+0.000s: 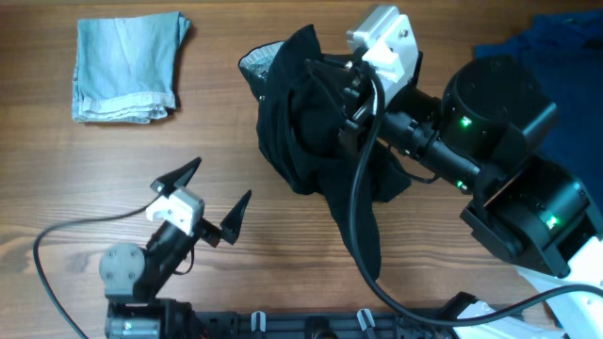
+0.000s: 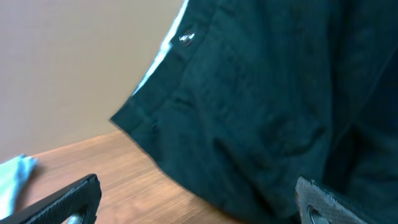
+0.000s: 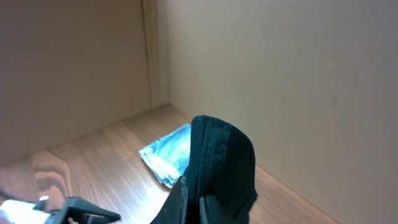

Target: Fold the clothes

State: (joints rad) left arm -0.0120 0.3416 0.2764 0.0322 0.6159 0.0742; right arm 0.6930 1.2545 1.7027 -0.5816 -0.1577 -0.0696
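Right pincer [image 1: 341, 94] is fully closed, clamped on the shorts [image 1: 301, 132]. Cloth bunches around it and hangs in a dark lump over mid-table [image 1: 85, 188], with 1 leg trailing toward the near edge. Left pincer [image 1: 219, 185] is wide open, grips nothing and hovers over wood near the shorts, not touching. In the left wrist view the waistband button [image 2: 185, 37] hangs above and ahead of its fingers [image 2: 68, 196]. Folded denim [image 1: 127, 68] sits top-left in the overhead view, blue heap [image 1: 556, 47] top-right.
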